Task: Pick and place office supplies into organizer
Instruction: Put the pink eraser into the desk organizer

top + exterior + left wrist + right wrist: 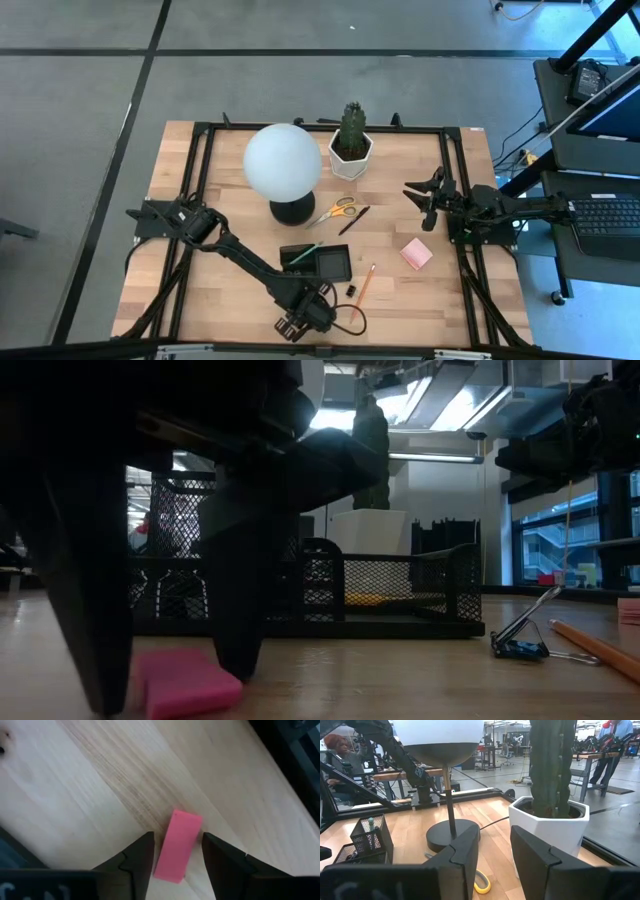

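Near the table's (180,200) front edge, left of the middle, the left gripper (177,857) stands with its jaws apart on either side of the pink eraser (178,846), which lies flat on the wood just in front of the organizer (330,265). Toward the right edge, the right gripper (428,200) waits above the table, jaws apart and empty, facing the cactus pot (547,820) and lamp (283,163).

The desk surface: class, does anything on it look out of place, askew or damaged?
Nothing looks damaged or spilled. Supplies simply lie loose outside the organizer: scissors, a black pen, an orange pencil, a pink pad. The pink eraser lies flat between the left end effector's open fingers.
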